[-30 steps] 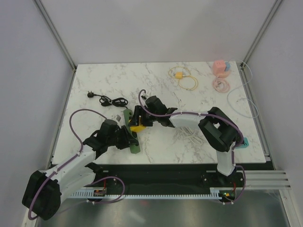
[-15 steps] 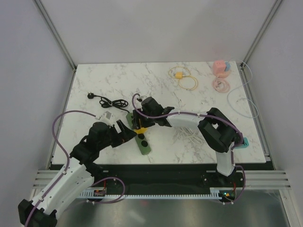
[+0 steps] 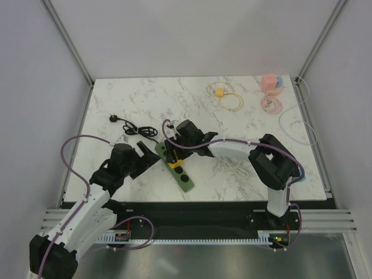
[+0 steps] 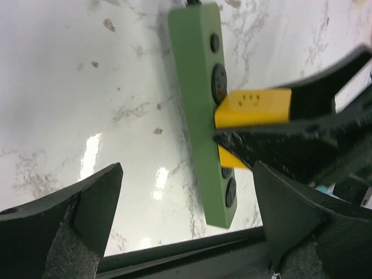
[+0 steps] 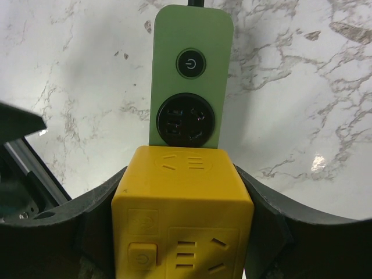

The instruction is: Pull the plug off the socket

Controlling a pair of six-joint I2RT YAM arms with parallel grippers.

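1. The job is looking only partly done. The yellow plug (image 4: 254,106) is sitting against the face of the green power strip (image 4: 200,75) near the middle of the table (image 3: 261,128), and I cannot tell whether its pins are clear of the socket. Lifting it away is, I judge, what remains.
2. Nearest the bases, the left gripper (image 4: 186,174) is hanging released with its jaws spread wide, holding and touching nothing.
3. Slightly farther, the right gripper (image 3: 174,157) is grasping the plug, with its fingers pressing two opposite sides.
4. Nothing is pinning the strip, so it is likely risking rising with the plug.
5. Farther back, a black cord (image 3: 136,124) and yellow cable loops (image 3: 226,96) are lying well apart.
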